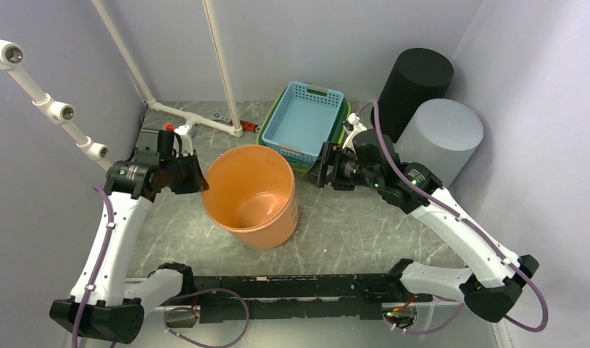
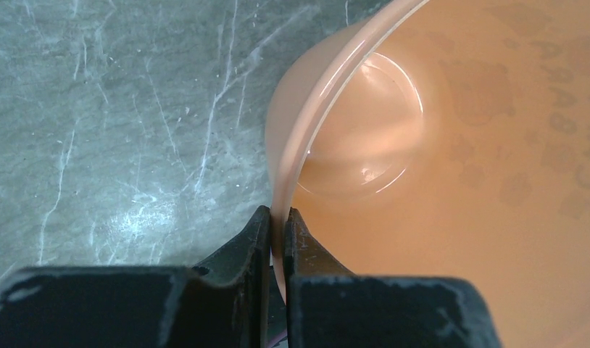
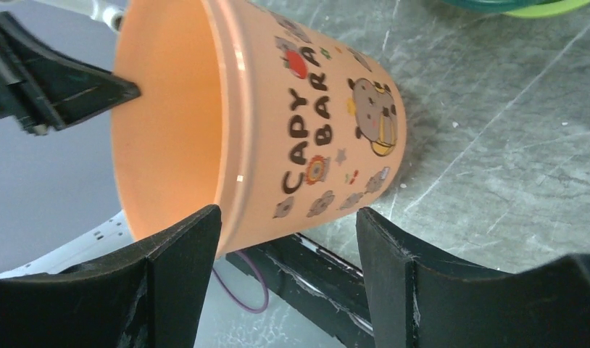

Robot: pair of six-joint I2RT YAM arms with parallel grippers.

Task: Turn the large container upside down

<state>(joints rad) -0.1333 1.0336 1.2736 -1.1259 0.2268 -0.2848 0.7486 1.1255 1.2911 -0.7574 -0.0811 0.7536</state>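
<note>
the bucket (image 1: pixel 252 196) is standing mouth-up on the table (image 1: pixel 350 239); the flip is barely beginning. the left gripper (image 1: pixel 202 183) is pinching its rim; the right gripper (image 1: pixel 318 174) is hovering spread beside it, not touching.

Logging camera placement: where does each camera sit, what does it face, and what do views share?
Top external: above, behind the arms, looking down at the table; left arm and right arm show.
Left wrist: on the left arm, looking along the left gripper, shut on the orange bucket's rim.
Right wrist: on the right arm, facing the bucket's printed side past the open right gripper.
Shared: all show the bucket; right wrist also shows left gripper.
</note>
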